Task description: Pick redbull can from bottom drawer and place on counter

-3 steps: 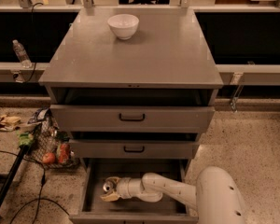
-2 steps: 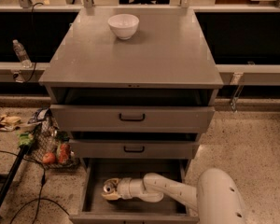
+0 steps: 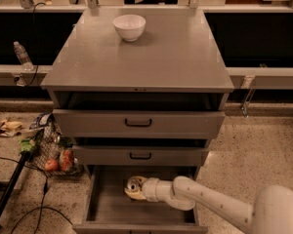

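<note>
Setting: speckled floor (image 3: 263, 145), grey three-drawer cabinet in the middle of the view, dark shelving behind it.

Tabletop (image 3: 151, 62) of the cabinet: flat, grey, slightly glossy. It carries one white bowl (image 3: 129, 27), upright, near the back edge and left of centre.

Top drawer (image 3: 138, 123) and middle drawer (image 3: 140, 156): both have black handles and stand slightly out from the cabinet front.

Bottom drawer (image 3: 105, 204): pulled well out, grey floor exposed.

Arm (image 3: 210, 204): white, enters from the lower right and reaches leftward into the bottom drawer.

Claw (image 3: 133, 189): inside the bottom drawer, near the middle of its width and toward the back. It is closed around the redbull can (image 3: 133, 183), with yellowish fingers (image 3: 132, 195) showing below and beside the can.

Can: tilted, round shiny top turned up toward the camera. Whether its base touches the drawer floor, cannot tell.

Left of the cabinet, on the floor: a wire basket (image 3: 53, 152) holding red and green items, with dark cables near it. A clear plastic bottle (image 3: 22, 55) stands on a ledge further back on the left.
</note>
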Available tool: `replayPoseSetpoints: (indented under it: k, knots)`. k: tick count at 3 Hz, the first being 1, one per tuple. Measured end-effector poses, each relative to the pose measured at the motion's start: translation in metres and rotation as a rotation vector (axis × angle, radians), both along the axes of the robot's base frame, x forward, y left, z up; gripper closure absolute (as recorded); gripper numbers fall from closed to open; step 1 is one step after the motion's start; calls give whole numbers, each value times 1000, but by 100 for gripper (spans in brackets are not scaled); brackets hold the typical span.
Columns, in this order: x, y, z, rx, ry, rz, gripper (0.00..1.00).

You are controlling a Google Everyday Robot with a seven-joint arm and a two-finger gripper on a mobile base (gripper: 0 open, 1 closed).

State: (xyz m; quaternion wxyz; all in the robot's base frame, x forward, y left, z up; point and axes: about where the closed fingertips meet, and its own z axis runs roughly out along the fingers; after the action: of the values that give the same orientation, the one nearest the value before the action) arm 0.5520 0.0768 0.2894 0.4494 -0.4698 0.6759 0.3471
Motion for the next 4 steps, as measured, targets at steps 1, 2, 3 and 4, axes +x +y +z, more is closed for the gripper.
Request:
replayPoseSetpoints:
  k: [1, 2, 3, 4]
  knots:
    - [-26, -81, 46, -18, 14, -52, 100]
    - [-61, -166, 96, -25, 34, -40, 100]
    - [-75, -208, 179, 25, 35, -30, 100]
    - [-65, -228, 282, 173, -57, -22, 100]
